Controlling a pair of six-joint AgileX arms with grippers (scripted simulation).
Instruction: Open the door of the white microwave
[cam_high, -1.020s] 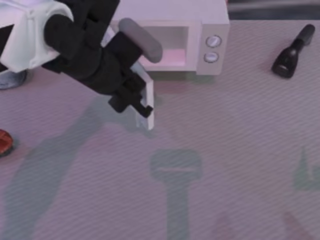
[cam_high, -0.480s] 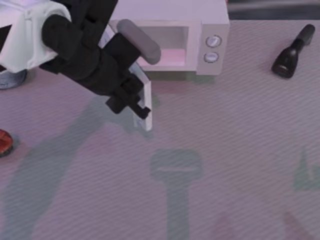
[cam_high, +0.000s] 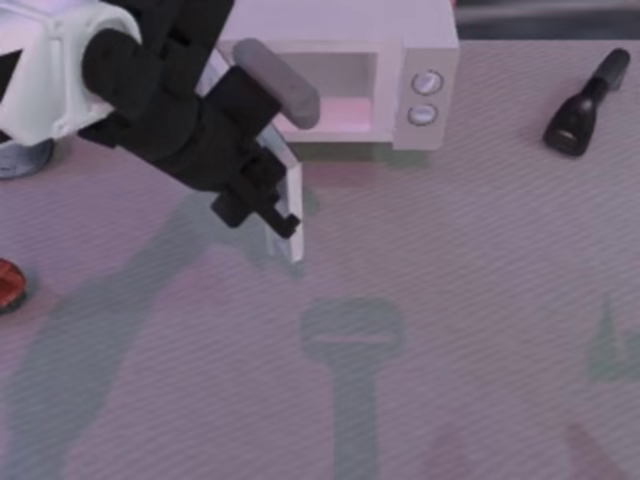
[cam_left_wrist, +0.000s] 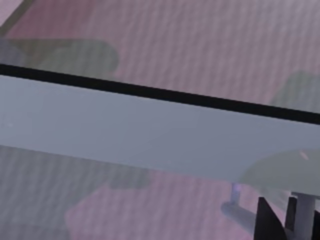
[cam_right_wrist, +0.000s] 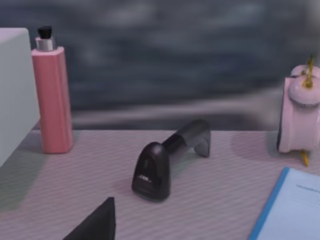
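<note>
Door swung wide, my left claw on its free edge.

The white microwave (cam_high: 340, 75) sits at the counter's far edge, its cavity exposed; the door (cam_high: 293, 205) stands out toward the near edge, roughly square to the front. My left claw (cam_high: 285, 222) is clenched on the door's outer edge. I judge the opening nearly finished: next calls for a little more outward swing, then letting go cleanly. My right arm is parked near the black scanner (cam_right_wrist: 167, 162); its claw's state I cannot tell.

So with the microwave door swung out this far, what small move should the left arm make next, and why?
Probably keep drawing the flat white door slightly further out. The left hand sits at its free edge, and the small white boxy microwave already shows its cavity, so little swing remains.
</note>
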